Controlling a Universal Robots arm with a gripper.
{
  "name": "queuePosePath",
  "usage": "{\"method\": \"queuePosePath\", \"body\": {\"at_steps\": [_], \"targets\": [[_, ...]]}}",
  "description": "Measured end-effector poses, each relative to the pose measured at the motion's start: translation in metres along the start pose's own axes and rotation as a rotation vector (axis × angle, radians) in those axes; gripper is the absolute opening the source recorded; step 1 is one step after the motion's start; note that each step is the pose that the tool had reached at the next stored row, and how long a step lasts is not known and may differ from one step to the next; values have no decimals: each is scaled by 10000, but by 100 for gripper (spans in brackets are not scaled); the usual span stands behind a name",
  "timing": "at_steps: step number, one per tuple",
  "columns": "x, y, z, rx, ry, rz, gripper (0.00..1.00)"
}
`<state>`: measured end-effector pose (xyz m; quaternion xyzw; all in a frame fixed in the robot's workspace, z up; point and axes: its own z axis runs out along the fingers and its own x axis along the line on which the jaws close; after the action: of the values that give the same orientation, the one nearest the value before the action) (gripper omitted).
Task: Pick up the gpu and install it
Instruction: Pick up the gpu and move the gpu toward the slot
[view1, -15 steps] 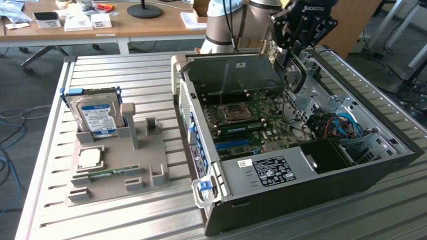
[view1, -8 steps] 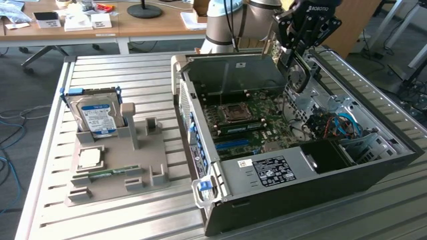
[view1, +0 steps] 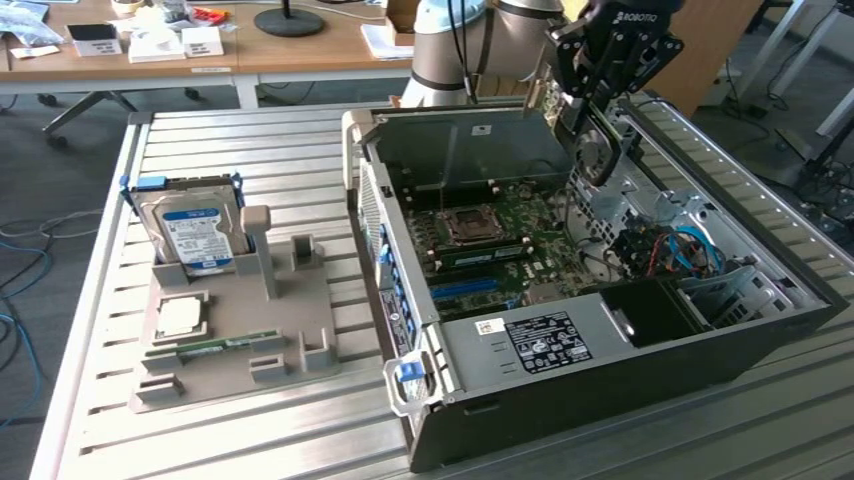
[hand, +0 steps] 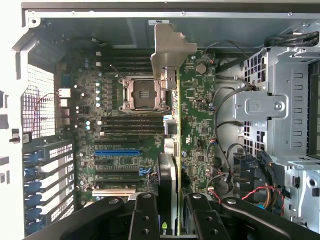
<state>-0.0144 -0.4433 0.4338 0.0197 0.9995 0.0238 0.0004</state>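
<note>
My gripper (view1: 603, 92) hangs over the open computer case (view1: 747, 345), shut on the gpu (view1: 595, 152). The card hangs on edge below the fingers, its black round fan facing the exterior view's left, clear of the motherboard (view1: 514, 250). In the wrist view the gpu (hand: 173, 150) shows edge-on as a thin green strip running away from the gripper (hand: 172, 216). Its silver bracket (hand: 167, 50) is at the far end, over the case's far wall. The black fingers (hand: 145, 215) clamp both faces of the card. Beneath it lie the motherboard (hand: 200, 100) and its blue slot (hand: 117, 151).
The CPU socket (hand: 142, 94) sits beside the card's line. A metal drive cage (hand: 280, 110) and loose cables (view1: 681, 250) fill the case's other side. On the grey holder (view1: 247, 375) at the exterior view's left stand a hard drive (view1: 194, 235), a CPU (view1: 180, 315) and a RAM stick (view1: 214, 347).
</note>
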Motion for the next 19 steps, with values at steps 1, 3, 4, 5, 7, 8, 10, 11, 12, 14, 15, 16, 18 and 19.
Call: {"method": "queuePosePath", "body": {"at_steps": [1, 3, 4, 5, 7, 8, 10, 11, 12, 14, 15, 16, 18, 19], "targets": [[-5, 0, 0, 0, 0, -1, 27], [-23, 1, 0, 1, -1, 2, 27], [-36, 1, 0, 0, -1, 1, 27], [-49, 2, 0, 0, 0, 2, 27], [-78, 3, 0, 0, 0, 2, 27], [-93, 4, 0, 1, 0, 2, 27], [-123, 5, 0, 0, -1, 2, 27], [-138, 5, 0, 0, 0, 1, 27], [-152, 6, 0, 1, 0, 1, 27], [-171, 7, 0, 0, 0, 1, 27], [-171, 7, 0, 0, 0, 2, 27], [-172, 7, 0, 0, 0, 2, 27], [-172, 7, 0, 0, 0, 2, 27], [-174, 7, 0, 0, 0, 1, 27]]}}
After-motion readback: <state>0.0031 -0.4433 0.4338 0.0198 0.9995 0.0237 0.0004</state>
